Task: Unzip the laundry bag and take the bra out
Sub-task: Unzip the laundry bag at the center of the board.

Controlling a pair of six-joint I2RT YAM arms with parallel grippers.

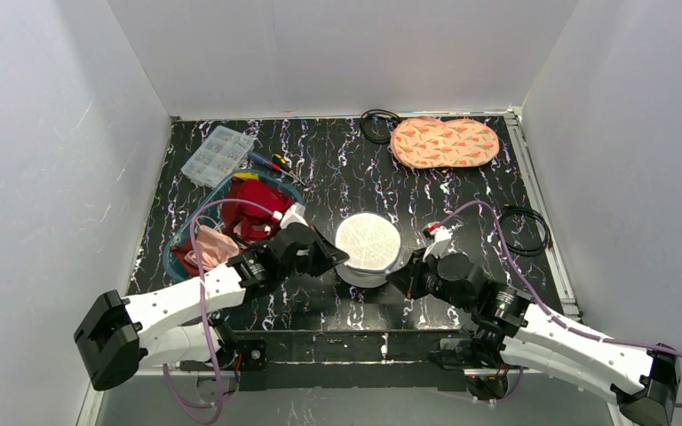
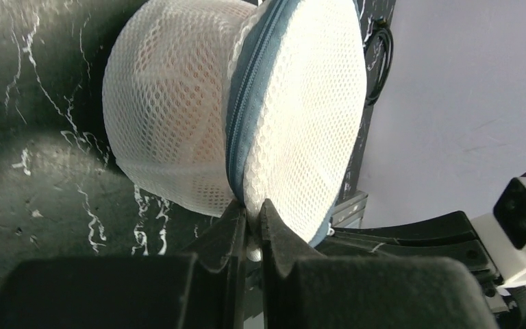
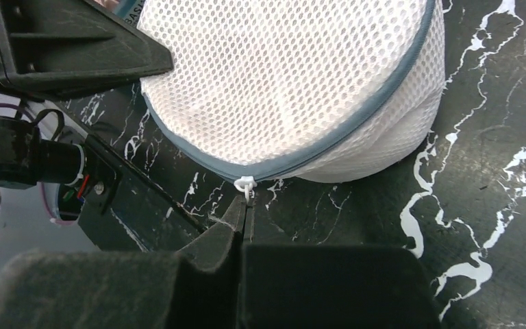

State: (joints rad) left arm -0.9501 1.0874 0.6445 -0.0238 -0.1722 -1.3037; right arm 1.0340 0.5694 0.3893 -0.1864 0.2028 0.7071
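Laundry bag (image 1: 368, 240) sits between left gripper (image 2: 252, 211) and right gripper (image 3: 244, 205).

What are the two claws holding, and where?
The left gripper pinches the laundry bag by its zipper rim; the right gripper pinches its white zipper pull.

Top external: looking down from high above and behind both arm bases, facing the far wall, taking in the whole table (image 1: 462, 191) from afar. Left wrist: sighting along the left gripper (image 2: 251, 209), very close to the laundry bag (image 2: 178, 103), seeing it side-on. Right wrist: sighting along the right gripper (image 3: 243, 209) from the opposite side, equally close. Sharing in all three: the laundry bag and the table around it.
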